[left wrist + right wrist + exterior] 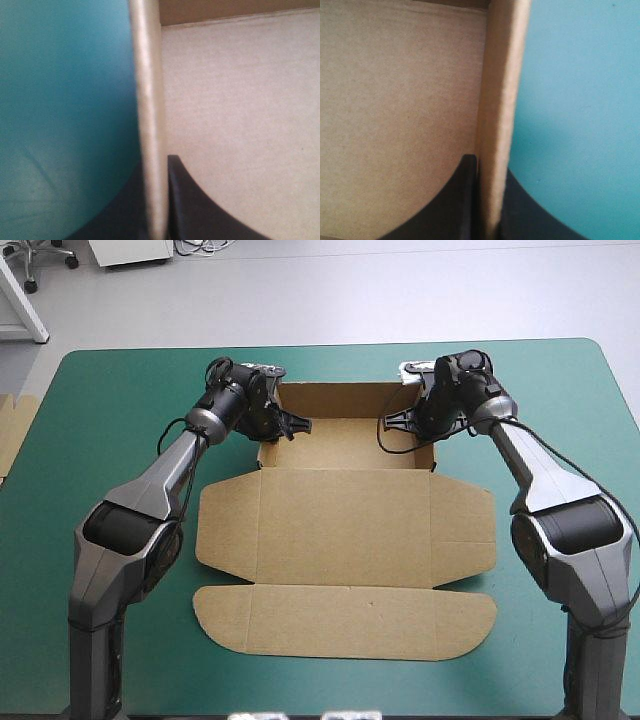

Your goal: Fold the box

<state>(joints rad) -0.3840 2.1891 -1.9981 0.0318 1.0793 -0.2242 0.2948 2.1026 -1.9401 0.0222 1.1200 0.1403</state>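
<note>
The brown box (345, 530) lies mid-table as an open tray at the far side, with its lid and flaps flat toward the near edge. Its back and side walls stand raised. My left gripper (272, 425) is shut on the box's left side wall (150, 115), one black finger (195, 210) inside the tray and one outside over the teal-green cover. At the opposite side my right gripper (425, 425) is shut on the right side wall (497, 115), with a black finger (455, 205) on the inner face.
A strip of more brown board (12, 430) shows at the table's left edge. The teal-green cover (120, 420) lies bare around the box. The rounded lid flap (345, 620) reaches close to the near edge.
</note>
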